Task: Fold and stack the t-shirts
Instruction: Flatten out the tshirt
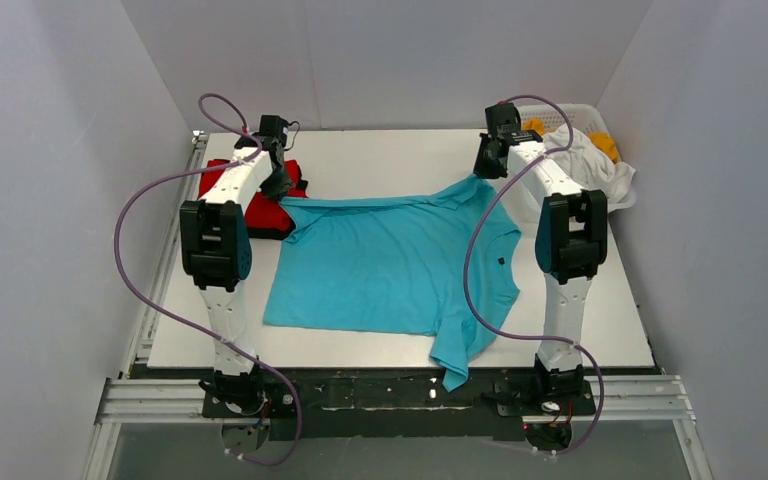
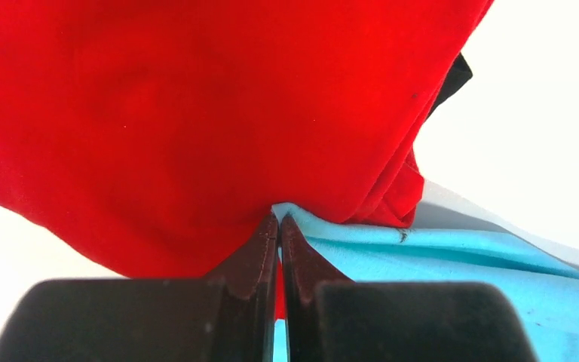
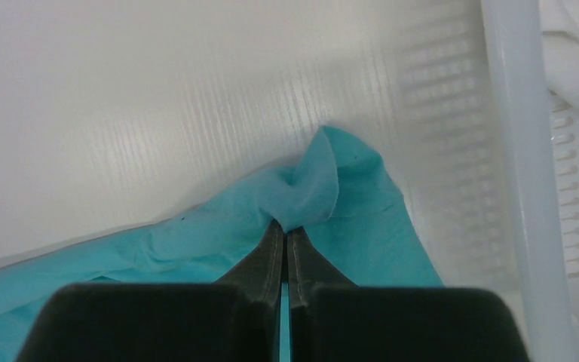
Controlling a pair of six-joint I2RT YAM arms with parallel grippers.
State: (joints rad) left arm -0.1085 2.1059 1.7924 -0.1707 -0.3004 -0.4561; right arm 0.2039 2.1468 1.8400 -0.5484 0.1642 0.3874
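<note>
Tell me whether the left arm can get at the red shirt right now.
Probably not yet: the left claw sits right against the red shirt, but it is shut on a corner of the turquoise shirt.

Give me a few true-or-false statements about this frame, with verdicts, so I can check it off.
1. The left pincer and the right pincer are both shut on the turquoise shirt. True.
2. The turquoise shirt is folded into a neat square. False: it lies spread out, one sleeve hanging over the table's near edge.
3. The red shirt lies at the table's far right. False: it lies at the far left.
4. The basket holds white cloth. True.
</note>
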